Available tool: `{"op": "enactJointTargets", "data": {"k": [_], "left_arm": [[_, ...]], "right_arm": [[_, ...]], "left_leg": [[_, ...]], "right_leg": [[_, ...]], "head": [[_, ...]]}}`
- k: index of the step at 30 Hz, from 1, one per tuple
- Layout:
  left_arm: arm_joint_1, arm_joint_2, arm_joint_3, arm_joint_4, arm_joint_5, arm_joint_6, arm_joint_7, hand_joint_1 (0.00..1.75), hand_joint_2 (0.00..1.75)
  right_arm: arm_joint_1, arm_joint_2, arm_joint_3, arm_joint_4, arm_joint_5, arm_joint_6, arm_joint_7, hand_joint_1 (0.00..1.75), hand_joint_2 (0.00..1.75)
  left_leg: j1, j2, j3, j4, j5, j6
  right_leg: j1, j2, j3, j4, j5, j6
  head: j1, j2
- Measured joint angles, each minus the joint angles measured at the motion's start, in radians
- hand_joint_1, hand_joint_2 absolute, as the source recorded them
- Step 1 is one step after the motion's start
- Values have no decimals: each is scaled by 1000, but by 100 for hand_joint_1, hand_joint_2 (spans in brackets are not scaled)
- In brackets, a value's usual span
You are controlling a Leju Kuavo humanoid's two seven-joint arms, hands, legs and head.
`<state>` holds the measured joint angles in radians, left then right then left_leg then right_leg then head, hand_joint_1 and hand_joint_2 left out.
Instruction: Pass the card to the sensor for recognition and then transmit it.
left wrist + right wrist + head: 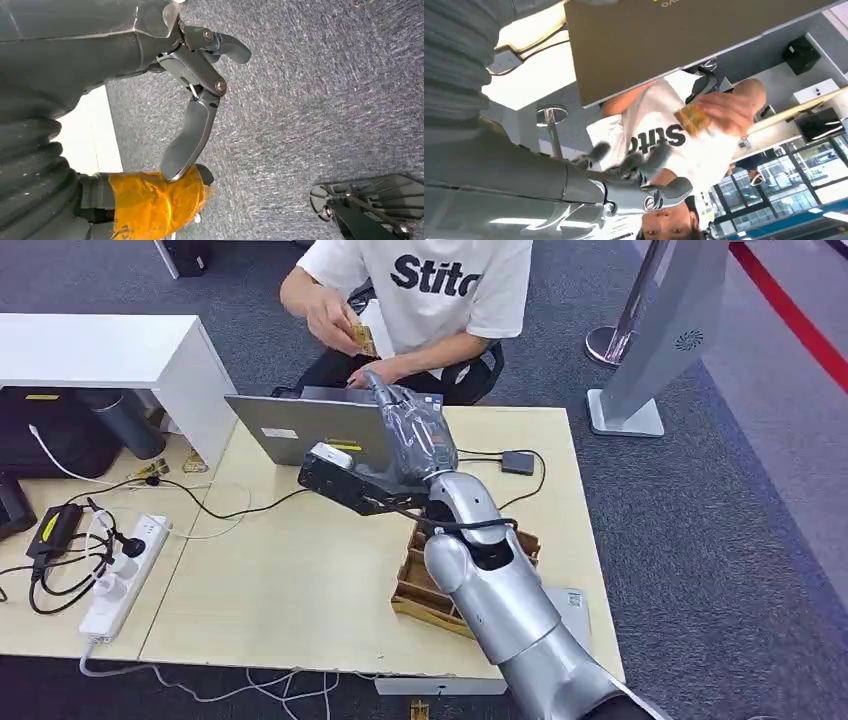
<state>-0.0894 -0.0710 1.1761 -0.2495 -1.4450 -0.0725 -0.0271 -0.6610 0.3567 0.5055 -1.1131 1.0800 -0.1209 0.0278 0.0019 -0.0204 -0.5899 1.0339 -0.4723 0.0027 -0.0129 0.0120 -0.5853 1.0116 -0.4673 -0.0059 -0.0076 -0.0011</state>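
One right hand [412, 430] raised, fingers spread, empty

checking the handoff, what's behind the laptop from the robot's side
Behind the laptop a seated person holds a yellowish card. The right hand reaches over the lid toward them, holding nothing. The laptop's screen and keyboard face away, and the person's lap is hidden.

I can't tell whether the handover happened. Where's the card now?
In the head view the card is in the person's hand, beyond the laptop at the table's far edge, ahead of the right hand.
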Motion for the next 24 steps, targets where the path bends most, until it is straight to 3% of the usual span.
{"op": "enactJointTargets", "data": {"k": [8, 12, 15, 16, 20, 23, 24], "left_arm": [[0, 0, 0, 0, 6, -1, 0, 0, 175], [1, 0, 0, 0, 37, 2, 7, 0, 175], [2, -2, 4, 0, 66, 9, 9, 0, 175], [4, -3, 11, 0, 85, 16, 15, 0, 175], [16, -10, 37, 0, 121, 38, 27, 0, 175], [19, -14, 57, 0, 147, 54, 27, 0, 175], [20, -16, 71, 0, 160, 64, 27, 0, 175]], "right_arm": [[15, 0, -16, -31, -50, -4, -65, 0, 175], [94, -1, -16, -178, -160, 49, -142, 0, 175], [182, -32, -14, -340, -210, 38, -175, 0, 175], [273, -75, -19, -459, -247, 6, -213, 0, 175], [520, -171, -82, -685, -334, -59, -338, 0, 175], [692, -198, -169, -780, -452, -37, -420, 0, 175], [783, -200, -250, -816, -591, 25, -462, 0, 175]], "left_leg": [[0, 0, 0, 0, 0, 0], [0, 0, 0, 0, 0, 0], [0, -2, 0, 0, -1, 0], [0, -4, 0, 0, -2, 3], [0, -6, 1, 0, -5, 5], [-1, -6, 1, 0, -7, 5], [-1, -6, 1, 0, -8, 6]], "right_leg": [[0, 0, 0, 0, 0, 0], [0, 0, -1, 0, -1, 0], [0, -1, 0, -1, -2, 1], [0, -4, 2, -2, -3, 3], [0, -6, 3, -3, -5, 5], [0, -6, 4, -4, -6, 6], [0, -6, 4, -5, -7, 7]], "head": [[0, 0], [0, 0], [0, 0], [0, 0], [0, 0], [0, 0], [0, 0]]}}
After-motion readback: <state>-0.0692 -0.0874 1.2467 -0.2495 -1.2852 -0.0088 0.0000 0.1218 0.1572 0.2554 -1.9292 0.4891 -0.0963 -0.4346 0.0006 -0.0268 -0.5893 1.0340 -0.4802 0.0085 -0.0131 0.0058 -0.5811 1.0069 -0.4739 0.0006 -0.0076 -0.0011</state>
